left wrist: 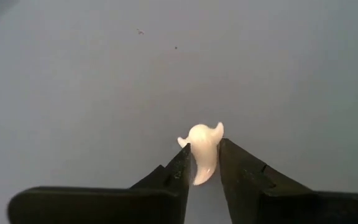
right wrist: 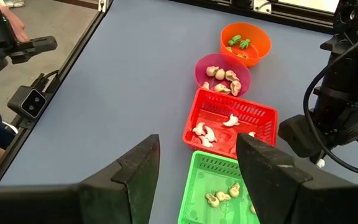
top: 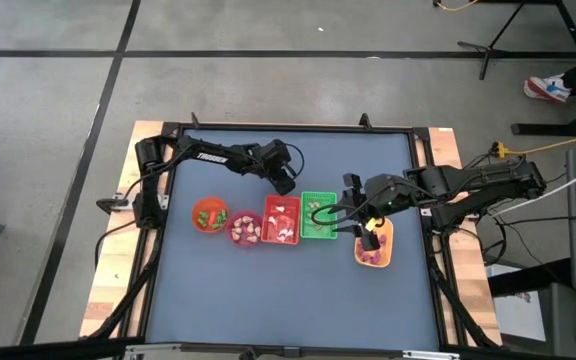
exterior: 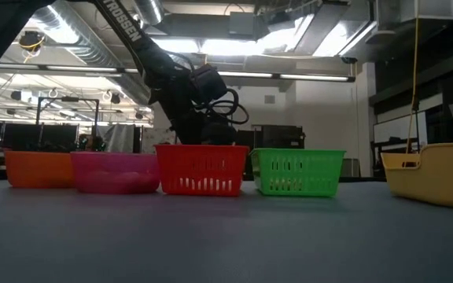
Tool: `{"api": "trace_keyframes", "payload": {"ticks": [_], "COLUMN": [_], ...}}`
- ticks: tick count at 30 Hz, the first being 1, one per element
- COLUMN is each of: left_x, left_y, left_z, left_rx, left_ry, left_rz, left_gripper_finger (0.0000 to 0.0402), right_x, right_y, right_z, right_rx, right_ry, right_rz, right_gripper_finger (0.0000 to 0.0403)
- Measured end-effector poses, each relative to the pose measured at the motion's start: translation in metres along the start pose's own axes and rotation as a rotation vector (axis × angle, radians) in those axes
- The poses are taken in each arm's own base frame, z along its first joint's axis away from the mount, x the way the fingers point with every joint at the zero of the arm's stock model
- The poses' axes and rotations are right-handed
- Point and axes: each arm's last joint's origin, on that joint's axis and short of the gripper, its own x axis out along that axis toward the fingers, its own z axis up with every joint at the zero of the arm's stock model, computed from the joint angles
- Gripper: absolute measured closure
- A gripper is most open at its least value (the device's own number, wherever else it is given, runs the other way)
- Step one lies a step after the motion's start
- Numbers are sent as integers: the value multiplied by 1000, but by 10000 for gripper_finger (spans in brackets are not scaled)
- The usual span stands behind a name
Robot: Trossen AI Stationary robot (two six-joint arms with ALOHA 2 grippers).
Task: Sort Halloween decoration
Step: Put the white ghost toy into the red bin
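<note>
The left gripper (left wrist: 202, 163), at centre frame just behind the red basket (top: 281, 221), is part open around a white ghost trinket (left wrist: 202, 152). The right gripper (right wrist: 197, 158) hangs released over the green basket (top: 318, 216), right of centre.

orange bowl (top: 209, 214) | pink bowl (top: 245, 229) | red basket (top: 281, 221) | green basket (top: 318, 216) beside right tool | yellow tray (top: 374, 243) under it

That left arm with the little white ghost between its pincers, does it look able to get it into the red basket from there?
Probably yes. The left gripper, part open around the white ghost trinket on the table, hangs just behind the red basket; the basket's top is open and nothing shows between them. The right gripper is over the green basket, beside that path.
</note>
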Motion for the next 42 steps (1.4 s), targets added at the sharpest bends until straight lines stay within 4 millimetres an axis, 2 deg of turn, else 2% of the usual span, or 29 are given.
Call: {"api": "trace_keyframes", "payload": {"ticks": [10,19,22,34,42], "left_x": [-1,-1,-1,-1,-2], "left_y": [0,1,1,-1,0], "left_z": [2,2,2,9,13], "left_rx": [-1,40,52,47,89], "left_ry": [-10,-14,-14,-91,-131], "left_rz": [-1,22,22,7,45], "left_gripper_finger": [383,385,367,250,225], "right_x": [0,0,0,0,0], "right_y": [0,0,0,0,0], "right_z": [0,0,0,0,0], "right_rx": [0,0,0,0,0], "right_ry": [0,-1,-1,-1,-1], "right_rz": [0,0,0,0,0], "right_gripper_finger": [192,192,192,192,192]}}
